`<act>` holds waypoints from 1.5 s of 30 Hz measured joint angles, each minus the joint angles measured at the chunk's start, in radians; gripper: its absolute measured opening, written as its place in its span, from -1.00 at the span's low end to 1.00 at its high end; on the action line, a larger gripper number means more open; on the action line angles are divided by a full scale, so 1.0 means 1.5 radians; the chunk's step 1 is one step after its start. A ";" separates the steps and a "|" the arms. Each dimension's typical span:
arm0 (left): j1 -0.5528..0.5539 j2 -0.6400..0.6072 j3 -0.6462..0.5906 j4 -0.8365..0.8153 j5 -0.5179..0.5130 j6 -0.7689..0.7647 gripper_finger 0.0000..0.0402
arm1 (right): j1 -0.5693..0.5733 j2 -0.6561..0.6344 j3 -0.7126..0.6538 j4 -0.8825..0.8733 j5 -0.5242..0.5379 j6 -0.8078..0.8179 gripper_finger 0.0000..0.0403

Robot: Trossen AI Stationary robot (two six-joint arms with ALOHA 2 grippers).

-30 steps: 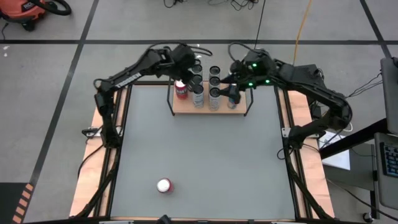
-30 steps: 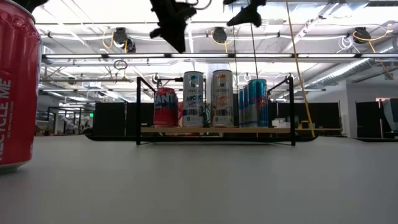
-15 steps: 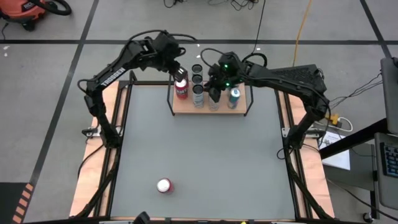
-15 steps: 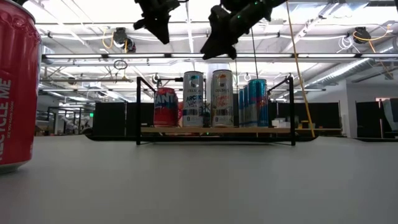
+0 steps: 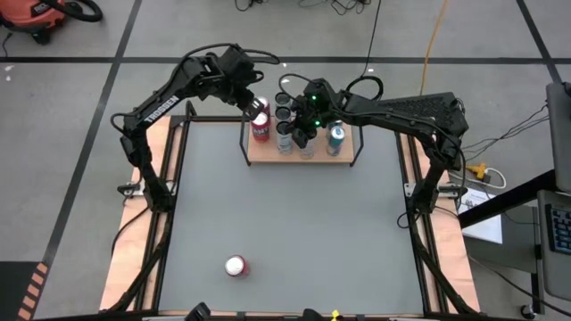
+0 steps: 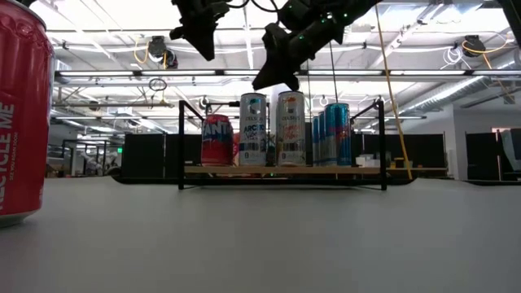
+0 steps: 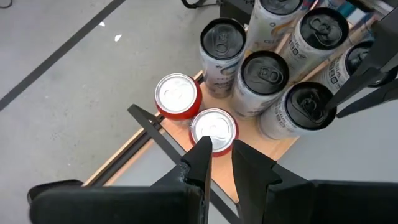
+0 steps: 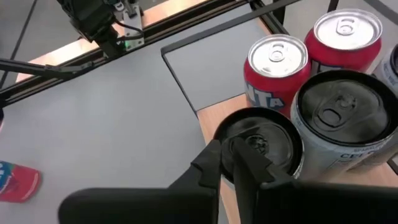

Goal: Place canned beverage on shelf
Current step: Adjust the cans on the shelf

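Note:
The shelf [image 5: 346,153], a light-wood board with black rod frames, stands at the table's far edge with several cans upright on it. Two red cans [image 7: 214,129] are at its left end, dark-topped silver cans [image 7: 267,74] in the middle, and teal cans [image 5: 336,135] at the right. Another red can [image 5: 235,266] stands alone near the table's front edge. My left gripper [image 7: 219,152] hangs above the red cans, shut with only a slit between its fingers and nothing in it. My right gripper [image 8: 231,155] is shut just above a dark-topped can [image 8: 273,134], apart from it in the low view.
The black rod frames [image 6: 181,142] rise at both ends of the shelf. Wooden rails [image 5: 147,223] border the grey tabletop [image 5: 294,223] on its left and right. The lone red can fills the left edge of the low view [image 6: 20,114].
My right gripper has gone down and toward the table's left along the shelf, from its right end to above the dark-topped cans in the middle. My left gripper has drawn back a little toward the table's left and up, away from the red cans. No can has moved.

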 joint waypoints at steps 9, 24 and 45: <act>0.010 0.000 0.000 -0.004 0.003 0.017 -0.71 | 0.000 0.000 0.000 0.001 0.030 -0.022 -1.00; 0.009 0.000 -0.001 -0.004 0.003 0.020 -0.71 | 0.000 0.008 0.001 0.013 0.037 -0.039 -1.00; 0.009 0.001 -0.001 -0.027 0.006 0.016 -0.71 | 0.000 0.008 0.000 0.014 0.035 -0.029 -1.00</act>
